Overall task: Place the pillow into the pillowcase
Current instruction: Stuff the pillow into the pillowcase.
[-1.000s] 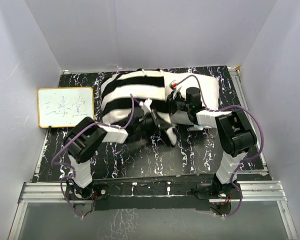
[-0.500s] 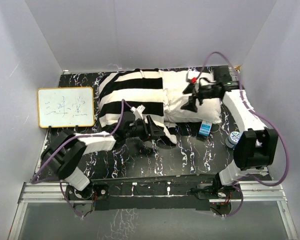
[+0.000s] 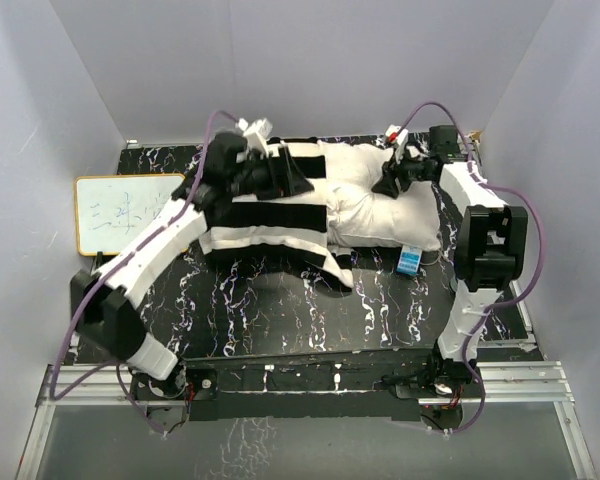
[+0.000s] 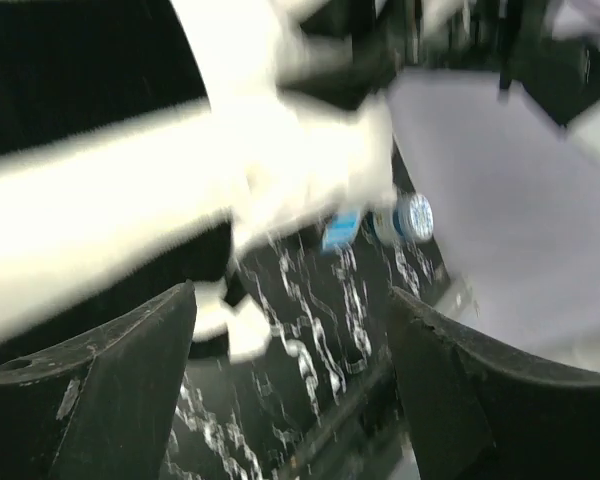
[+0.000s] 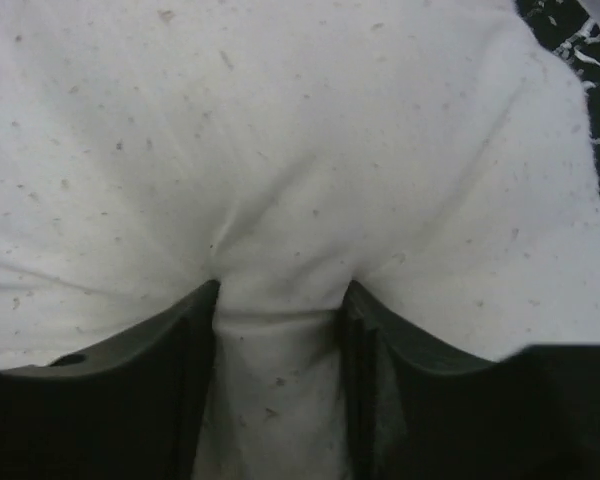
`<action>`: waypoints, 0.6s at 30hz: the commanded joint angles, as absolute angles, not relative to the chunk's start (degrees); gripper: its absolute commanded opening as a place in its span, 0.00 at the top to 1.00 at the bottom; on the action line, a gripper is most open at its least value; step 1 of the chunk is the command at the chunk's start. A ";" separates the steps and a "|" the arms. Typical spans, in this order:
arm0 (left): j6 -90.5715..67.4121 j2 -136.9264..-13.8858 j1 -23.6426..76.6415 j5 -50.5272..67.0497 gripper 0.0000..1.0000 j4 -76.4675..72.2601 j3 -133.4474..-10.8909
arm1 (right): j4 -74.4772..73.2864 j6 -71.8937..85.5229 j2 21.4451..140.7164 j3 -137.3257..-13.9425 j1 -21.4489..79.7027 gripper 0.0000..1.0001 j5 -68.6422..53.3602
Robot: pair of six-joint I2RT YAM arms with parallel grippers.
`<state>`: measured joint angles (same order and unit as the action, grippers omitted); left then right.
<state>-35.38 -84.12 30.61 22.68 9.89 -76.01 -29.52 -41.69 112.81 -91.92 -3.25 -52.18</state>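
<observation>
Both arms have swung away from the middle of the bundle, where they were crowding together a second ago, and are now reaching toward the far side of the table (image 3: 280,310). The left gripper (image 3: 302,182) is hovering over the far part of the pillowcase (image 3: 270,215), and in its blurred wrist view the left gripper (image 4: 292,300) is standing released, jaws wide apart with nothing between them. The right gripper (image 3: 388,185) is pressing down on the far right part of the pillow (image 3: 380,215). In the right wrist view, that gripper (image 5: 280,290) is grasping a raised fold of the pillow (image 5: 280,150), with creases running out from both fingers. The pillow is lying on the far right of the table, its left part going under the striped pillowcase and its right half lying bare. A whiteboard (image 3: 120,210) is leaning at the left edge, and a small blue-and-white item (image 3: 410,260) is sitting just beside the pillow's near right corner.
</observation>
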 commanded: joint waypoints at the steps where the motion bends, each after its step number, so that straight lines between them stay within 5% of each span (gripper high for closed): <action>1: -28.45 -98.68 27.32 17.13 0.23 19.53 -93.46 | -31.66 -50.54 107.53 -82.53 2.74 0.67 -53.26; 3: -24.58 -106.91 27.47 12.74 0.18 24.60 -104.98 | -24.59 -51.93 100.28 -70.96 4.02 0.86 -53.43; 5: -21.51 -113.63 27.96 9.33 0.14 28.80 -114.82 | -15.08 -51.82 91.55 -58.97 5.39 0.91 -53.03; 11: -13.05 -125.18 31.89 1.34 0.06 36.99 -130.90 | -0.25 -49.65 78.78 -41.29 13.02 0.92 -42.81; 18: -9.95 -126.85 34.10 -0.14 0.14 40.87 -125.90 | 3.32 -48.05 78.49 -38.77 14.68 0.92 -39.43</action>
<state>-12.53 -128.18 33.28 -0.23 35.00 -127.52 4.40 -49.80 76.97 -39.72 13.37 -41.01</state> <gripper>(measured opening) 0.913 0.114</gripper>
